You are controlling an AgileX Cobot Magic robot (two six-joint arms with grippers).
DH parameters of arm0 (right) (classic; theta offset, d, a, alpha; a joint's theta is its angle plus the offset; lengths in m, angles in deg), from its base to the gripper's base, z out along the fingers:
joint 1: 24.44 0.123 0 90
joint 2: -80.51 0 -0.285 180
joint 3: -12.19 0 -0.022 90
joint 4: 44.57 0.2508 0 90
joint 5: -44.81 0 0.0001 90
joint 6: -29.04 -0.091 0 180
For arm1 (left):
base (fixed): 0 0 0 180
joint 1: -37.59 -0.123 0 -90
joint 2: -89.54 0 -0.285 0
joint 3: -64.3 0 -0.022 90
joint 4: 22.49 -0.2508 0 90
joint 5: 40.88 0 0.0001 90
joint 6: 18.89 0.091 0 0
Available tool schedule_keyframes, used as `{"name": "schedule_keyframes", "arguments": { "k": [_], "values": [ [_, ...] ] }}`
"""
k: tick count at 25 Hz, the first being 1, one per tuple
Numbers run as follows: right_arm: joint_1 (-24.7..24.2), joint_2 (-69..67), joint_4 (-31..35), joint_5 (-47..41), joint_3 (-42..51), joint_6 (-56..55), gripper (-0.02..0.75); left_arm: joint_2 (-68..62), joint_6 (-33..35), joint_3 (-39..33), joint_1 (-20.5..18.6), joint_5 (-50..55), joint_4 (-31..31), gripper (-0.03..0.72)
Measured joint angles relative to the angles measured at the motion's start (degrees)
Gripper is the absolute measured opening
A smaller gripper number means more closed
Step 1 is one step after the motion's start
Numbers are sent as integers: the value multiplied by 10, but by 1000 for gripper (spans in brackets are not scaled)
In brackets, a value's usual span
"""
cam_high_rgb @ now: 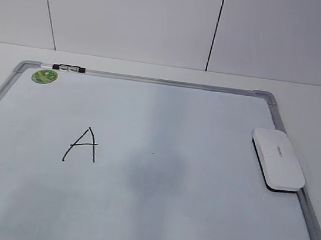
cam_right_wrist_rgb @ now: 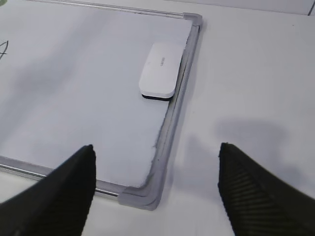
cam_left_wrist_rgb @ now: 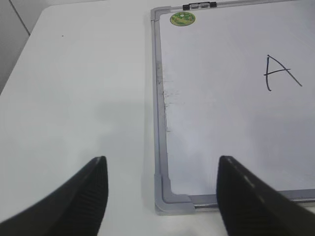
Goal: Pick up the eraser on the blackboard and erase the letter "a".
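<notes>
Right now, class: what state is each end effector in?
Left end effector: open, holding nothing.
Right end effector: open, holding nothing.

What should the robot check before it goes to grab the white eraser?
1. White oblong plastic eraser lies flat by the right frame of the silver-framed whiteboard: ok.
2. Right gripper jaws open wide: ok.
3. Nothing between right gripper and eraser: ok.
4. Left gripper open, away from the eraser: ok.
5. Lowercase "a" to erase: not ok; only a black marker capital "A" shows.
6. Eraser's dark pad facing down: ok.
</notes>
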Motion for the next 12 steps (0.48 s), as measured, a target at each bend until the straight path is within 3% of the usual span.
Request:
{"name": "schedule_keyframes", "arguments": {
  "k": [5,12],
  "values": [
    [0,1,-38,-12,13,3,592,0,0,0,0,-3,0,499],
    [0,1,-42,-13,13,3,592,0,0,0,0,-4,1,498]
  ]
}}
